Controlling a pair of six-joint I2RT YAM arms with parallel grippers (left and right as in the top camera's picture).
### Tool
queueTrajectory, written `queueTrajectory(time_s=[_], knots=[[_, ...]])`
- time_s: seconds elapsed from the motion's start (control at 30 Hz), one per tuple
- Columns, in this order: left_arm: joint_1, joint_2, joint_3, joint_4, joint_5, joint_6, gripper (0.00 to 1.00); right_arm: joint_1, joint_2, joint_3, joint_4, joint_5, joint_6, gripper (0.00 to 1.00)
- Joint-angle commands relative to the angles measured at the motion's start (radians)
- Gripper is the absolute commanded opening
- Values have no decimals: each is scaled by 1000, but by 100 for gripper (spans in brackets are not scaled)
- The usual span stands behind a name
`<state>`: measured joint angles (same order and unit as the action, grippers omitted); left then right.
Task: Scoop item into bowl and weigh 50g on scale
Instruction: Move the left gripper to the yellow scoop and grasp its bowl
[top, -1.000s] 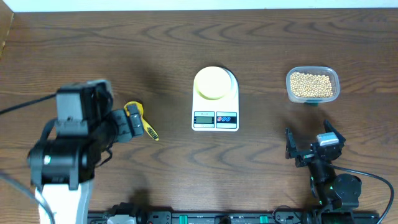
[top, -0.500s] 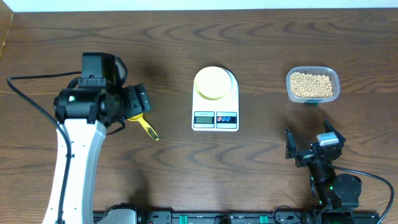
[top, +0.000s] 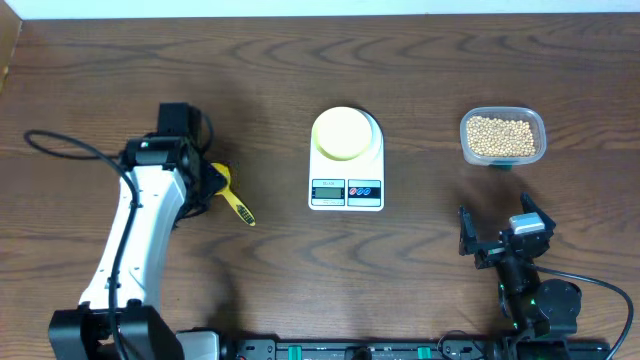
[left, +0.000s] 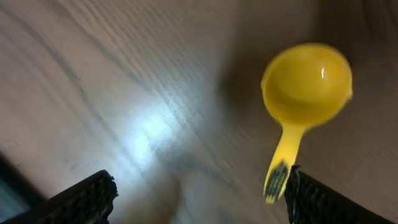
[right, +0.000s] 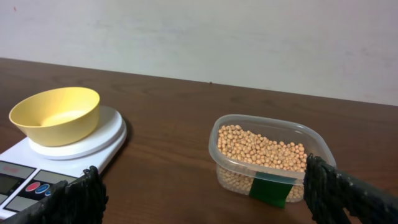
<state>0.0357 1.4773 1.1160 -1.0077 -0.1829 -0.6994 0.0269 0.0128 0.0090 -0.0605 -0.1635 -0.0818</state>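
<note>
The yellow scoop (left: 306, 81) lies empty on the table, and the dark tip of its handle (left: 277, 180) sits below the right finger (left: 317, 202) of my left gripper (left: 199, 200). That gripper is open and some way above the scoop (top: 236, 206), with a wide gap to its other finger. The pale yellow bowl (top: 340, 132) stands empty on the white scale (top: 346, 190). The beige beans (top: 500, 135) fill a clear container (right: 267, 158). My right gripper (right: 208, 205) is open and empty near the front edge, facing the beans (right: 261, 146), the bowl (right: 56, 112) and the scale (right: 81, 149).
The left arm (top: 135, 240) stretches from the front left corner up to the scoop. A green label (right: 273, 188) marks the near wall of the container. Bare wood lies between the scale and the container.
The left arm has come down toward the scoop, its jaws narrowing slightly. The right arm, bowl, scale and container have not moved.
</note>
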Motion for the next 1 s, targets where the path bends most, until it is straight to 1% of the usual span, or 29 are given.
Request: queueTrajectory(time_s=[0.0,0.03,0.07,0.23,0.37,0.43,0.53,0.6,0.7,0.8,0.83,0.87,0.9,0.97], knots=[[68,-2,-63,96,95,71,89,6,-3,-3,-2,0,-9,99],[100,1,-109,179,185,131,89,6,-3,-3,-2,0,-9,99],[111,3,-131,209,203,141,89,6,-3,-3,-2,0,-9,99],[122,8,-232,350,198,147,81,6,-3,-3,-2,0,-9,99],[122,21,-260,432,198,147,80,6,-3,-3,-2,0,-9,99],[122,44,-269,484,198,146,75,6,-3,-3,-2,0,-9,99],[122,81,-270,540,198,146,72,6,-3,-3,-2,0,-9,99],[122,127,-270,586,199,145,68,6,-3,-3,-2,0,-9,99],[122,191,-270,627,199,145,58,6,-3,-3,-2,0,-9,99],[122,231,-270,654,199,145,50,6,-3,-3,-2,0,-9,99],[122,239,-270,660,199,145,45,6,-3,-3,-2,0,-9,99],[122,247,-270,670,199,145,35,6,-3,-3,-2,0,-9,99],[122,247,-270,674,199,145,30,6,-3,-3,-2,0,-9,99],[122,247,-270,678,199,124,9,6,-3,-3,-2,0,-9,99]])
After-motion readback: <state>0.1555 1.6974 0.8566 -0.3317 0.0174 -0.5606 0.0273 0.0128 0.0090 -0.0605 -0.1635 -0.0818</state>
